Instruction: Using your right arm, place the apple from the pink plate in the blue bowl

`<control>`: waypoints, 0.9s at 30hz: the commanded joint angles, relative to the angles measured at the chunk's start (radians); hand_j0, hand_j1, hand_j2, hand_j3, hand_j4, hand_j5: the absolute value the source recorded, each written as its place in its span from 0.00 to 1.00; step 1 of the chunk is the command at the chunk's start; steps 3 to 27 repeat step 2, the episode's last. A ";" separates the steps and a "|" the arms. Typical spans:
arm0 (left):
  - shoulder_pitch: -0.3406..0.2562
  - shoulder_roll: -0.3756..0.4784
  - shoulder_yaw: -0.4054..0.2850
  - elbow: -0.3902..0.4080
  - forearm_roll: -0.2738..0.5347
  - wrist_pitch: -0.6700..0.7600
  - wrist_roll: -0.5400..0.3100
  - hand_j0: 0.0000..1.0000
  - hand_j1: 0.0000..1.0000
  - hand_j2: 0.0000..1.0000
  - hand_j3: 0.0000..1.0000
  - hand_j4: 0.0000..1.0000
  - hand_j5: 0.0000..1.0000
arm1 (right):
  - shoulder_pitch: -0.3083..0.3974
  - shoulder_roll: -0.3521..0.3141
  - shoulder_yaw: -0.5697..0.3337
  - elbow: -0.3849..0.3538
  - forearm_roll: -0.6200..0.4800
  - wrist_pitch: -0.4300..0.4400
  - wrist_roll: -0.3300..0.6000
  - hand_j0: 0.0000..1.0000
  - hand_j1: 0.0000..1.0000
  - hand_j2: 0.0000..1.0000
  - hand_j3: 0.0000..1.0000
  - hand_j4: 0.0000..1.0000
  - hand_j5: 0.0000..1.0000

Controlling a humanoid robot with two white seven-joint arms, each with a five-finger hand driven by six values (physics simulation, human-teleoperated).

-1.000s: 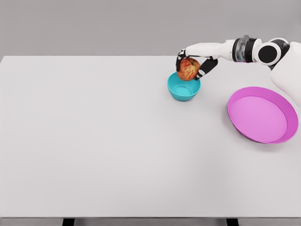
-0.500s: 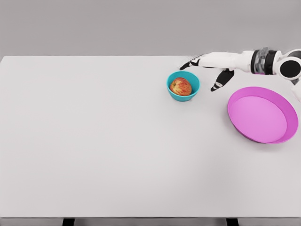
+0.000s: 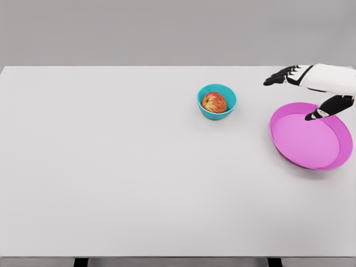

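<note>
The near half of the white worktop [image 3: 139, 183] is bare from the front edge well up past its middle. Toward the right edge, about midway between front and back, lies the pink plate [image 3: 311, 158], a shallow dish with a raised rim and nothing on it.

Above the plate's far right part hangs the right robot hand [image 3: 314, 89], its arm coming in over the right edge of the worktop. The hand is empty and open: the dark-tipped fingers [image 3: 276, 78] stretch out flat toward the left, past the plate's far rim, and the thumb [image 3: 315, 114] points down over the plate's inner floor. Whether the thumb tip touches the plate cannot be told.

Farther back and to the left of the plate, right of the worktop's middle and nearer the back edge than the front, stands the blue bowl [image 3: 217, 112]. The apple [image 3: 214, 103], red with yellow streaks, sits inside it, resting on the bowl's floor and well apart from the hand.
</note>
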 commanded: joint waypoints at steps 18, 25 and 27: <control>-0.041 0.000 0.002 -0.015 0.001 -0.003 -0.002 1.00 1.00 1.00 1.00 1.00 1.00 | 0.015 -0.020 -0.024 -0.044 -0.009 0.002 -0.001 1.00 1.00 1.00 1.00 1.00 1.00; -0.041 0.000 0.002 -0.015 0.001 -0.003 -0.002 1.00 1.00 1.00 1.00 1.00 1.00 | 0.015 -0.020 -0.024 -0.044 -0.009 0.002 -0.001 1.00 1.00 1.00 1.00 1.00 1.00; -0.041 0.000 0.002 -0.015 0.001 -0.003 -0.002 1.00 1.00 1.00 1.00 1.00 1.00 | 0.015 -0.020 -0.024 -0.044 -0.009 0.002 -0.001 1.00 1.00 1.00 1.00 1.00 1.00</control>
